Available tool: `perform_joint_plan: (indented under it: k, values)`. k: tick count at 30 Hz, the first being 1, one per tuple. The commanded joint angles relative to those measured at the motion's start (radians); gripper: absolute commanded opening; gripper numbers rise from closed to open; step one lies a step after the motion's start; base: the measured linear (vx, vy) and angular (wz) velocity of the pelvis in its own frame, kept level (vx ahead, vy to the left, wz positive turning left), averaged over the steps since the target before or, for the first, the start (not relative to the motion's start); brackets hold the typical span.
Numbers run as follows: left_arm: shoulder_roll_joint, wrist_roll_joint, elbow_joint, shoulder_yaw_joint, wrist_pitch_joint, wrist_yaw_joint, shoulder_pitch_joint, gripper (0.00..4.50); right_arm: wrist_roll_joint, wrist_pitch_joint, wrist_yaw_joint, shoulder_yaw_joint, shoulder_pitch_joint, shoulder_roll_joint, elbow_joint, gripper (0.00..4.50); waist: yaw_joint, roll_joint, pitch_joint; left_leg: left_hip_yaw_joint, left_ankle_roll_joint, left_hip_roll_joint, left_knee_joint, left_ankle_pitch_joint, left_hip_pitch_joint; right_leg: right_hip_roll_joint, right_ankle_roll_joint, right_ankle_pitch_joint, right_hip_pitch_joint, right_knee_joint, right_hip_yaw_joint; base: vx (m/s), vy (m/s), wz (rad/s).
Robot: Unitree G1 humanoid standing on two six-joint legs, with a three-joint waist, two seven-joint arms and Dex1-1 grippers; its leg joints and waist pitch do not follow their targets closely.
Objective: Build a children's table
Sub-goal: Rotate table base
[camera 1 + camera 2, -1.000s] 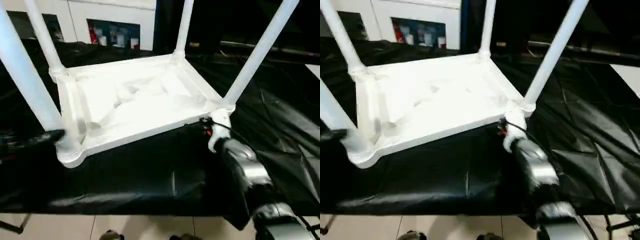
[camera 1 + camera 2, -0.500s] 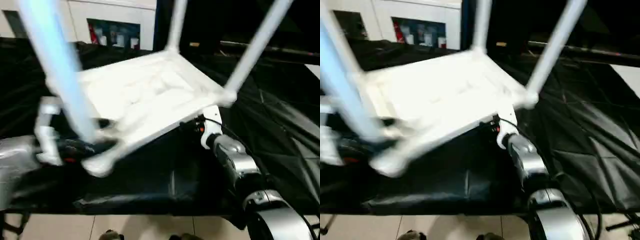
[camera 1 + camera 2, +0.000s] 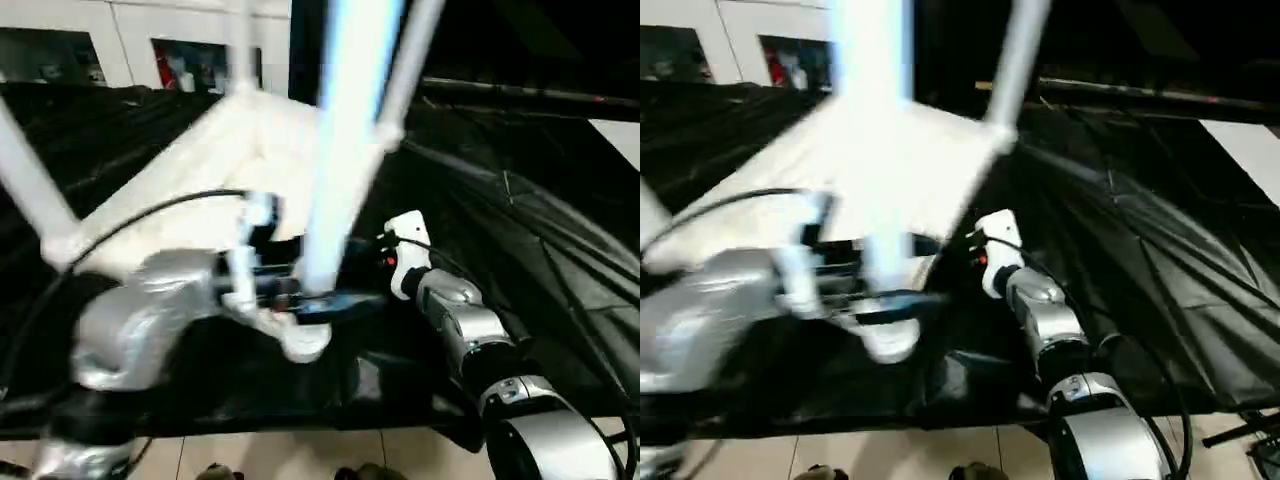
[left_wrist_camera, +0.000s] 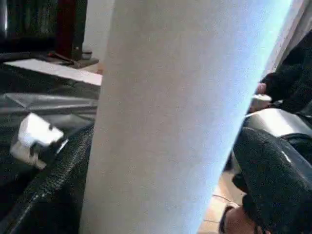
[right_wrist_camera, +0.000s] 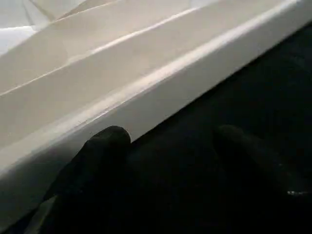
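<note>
- The children's table sat upside down and tilted on the black-covered counter.
- Left fingers straddled a leg, likely steadying it.
- Right fingers, parted, rested at the tabletop's rim.

Motion-blurred table top — legs cropped

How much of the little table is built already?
Nearly all. The legs are in the top's corners, and it's tilted upside down. The left gripper's fingers hold the near leg; the right gripper sits at the rim. Probably left: standing it up.
</note>
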Motion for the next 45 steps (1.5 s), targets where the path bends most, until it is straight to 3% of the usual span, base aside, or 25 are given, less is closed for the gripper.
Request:
perform_joint_plan:
  k: [1, 9, 12, 19, 23, 24, 25, 26, 28, 35, 41, 45]
  values:
    - [-0.037, 0.039, 0.017, -0.069, -0.034, 0.017, -0.03, 4.42, -0.007, -0.007, 0.084, 0.069, -0.002, 0.053, -0.016, 3.32, 0.011, 0.013, -0.068, -0.013, -0.008, 0.022, -0.065, -0.199, 0.009, -0.062, -0.19, -0.176, 0.054, -0.075, 0.054, 0.0, 0.0, 0.0]
    - [-0.098, 0.113, 0.1, -0.104, -0.124, 0.073, -0.073, 4.42, -0.022, -0.017, 0.106, 0.07, 0.004, 0.054, -0.014, 3.32, 0.014, 0.012, -0.069, -0.014, 0.004, 0.025, -0.064, -0.198, 0.01, -0.065, -0.207, -0.167, 0.055, -0.075, 0.053, 0.0, 0.0, 0.0]
    - [-0.094, 0.205, 0.186, -0.099, -0.192, 0.142, -0.099, 4.42, -0.031, -0.036, 0.072, 0.048, -0.008, 0.043, 0.006, 3.32, 0.014, 0.014, -0.069, -0.015, 0.006, 0.025, -0.065, -0.208, 0.012, -0.064, -0.201, -0.177, 0.053, -0.078, 0.053, 0.0, 0.0, 0.0]
    - [-0.078, 0.333, 0.307, -0.103, -0.295, 0.244, -0.126, 4.42, -0.019, -0.047, 0.051, -0.007, -0.034, -0.005, 0.029, 3.32, 0.016, 0.012, -0.07, -0.017, 0.007, 0.026, -0.065, -0.214, 0.012, -0.067, -0.2, -0.191, 0.053, -0.079, 0.052, 0.0, 0.0, 0.0]
    - [-0.085, 0.326, 0.318, -0.086, -0.307, 0.257, -0.127, 4.42, -0.003, -0.044, 0.079, -0.027, -0.035, -0.043, 0.01, 3.32, 0.022, 0.011, -0.072, -0.014, 0.012, 0.027, -0.063, -0.203, 0.013, -0.065, -0.212, -0.159, 0.053, -0.076, 0.052, 0.0, 0.0, 0.0]
    - [-0.081, 0.323, 0.317, -0.083, -0.303, 0.255, -0.124, 4.42, 0.004, -0.04, 0.096, -0.031, -0.03, -0.056, -0.005, 3.32, 0.025, 0.011, -0.072, -0.014, 0.016, 0.026, -0.063, -0.193, 0.012, -0.066, -0.217, -0.145, 0.055, -0.074, 0.052, 0.0, 0.0, 0.0]
    - [-0.071, 0.318, 0.311, -0.08, -0.291, 0.248, -0.119, 4.42, 0.013, -0.033, 0.122, -0.033, -0.02, -0.071, -0.028, 3.32, 0.027, 0.017, -0.075, -0.014, 0.017, 0.026, -0.062, -0.192, 0.012, -0.066, -0.22, -0.139, 0.056, -0.073, 0.052, 0.0, 0.0, 0.0]
    - [-0.049, 0.32, 0.295, -0.089, -0.278, 0.228, -0.105, 4.42, 0.014, -0.029, 0.15, -0.028, -0.005, -0.088, -0.058, 3.32, 0.027, 0.011, -0.076, -0.013, 0.021, 0.026, -0.061, -0.187, 0.011, -0.065, -0.221, -0.128, 0.058, -0.072, 0.051, 0.0, 0.0, 0.0]
    - [0.019, 0.323, 0.236, -0.12, -0.231, 0.169, -0.061, 4.42, 0.012, -0.018, 0.207, -0.012, 0.036, -0.13, -0.132, 3.32, 0.029, 0.011, -0.075, -0.015, 0.028, 0.027, -0.062, -0.18, 0.009, -0.067, -0.215, -0.128, 0.06, -0.071, 0.051, 0.0, 0.0, 0.0]
    - [0.17, 0.288, 0.026, -0.193, -0.095, 0.071, 0.075, 4.42, -0.005, 0.041, 0.302, 0.023, 0.135, -0.248, -0.308, 3.32, 0.04, 0.016, -0.071, -0.012, 0.019, 0.031, -0.064, -0.19, 0.016, -0.061, -0.224, -0.157, 0.049, -0.074, 0.051, 0.0, 0.0, 0.0]
    - [0.261, 0.339, -0.049, -0.217, -0.026, 0.079, 0.106, 4.05, -0.011, 0.102, 0.366, 0.053, 0.219, -0.308, -0.475, 3.32, 0.049, 0.015, -0.064, -0.018, -0.01, 0.03, -0.071, -0.275, 0.02, -0.063, -0.157, -0.33, 0.046, -0.092, 0.052, 0.0, 0.0, 0.0]
    - [0.291, 0.393, -0.065, -0.227, 0.028, 0.123, 0.106, 3.66, -0.004, 0.151, 0.403, 0.084, 0.274, -0.34, -0.588, 3.32, 0.05, 0.016, -0.066, -0.018, -0.013, 0.029, -0.07, -0.265, 0.019, -0.063, -0.151, -0.317, 0.044, -0.092, 0.054, 0.0, 0.0, 0.0]
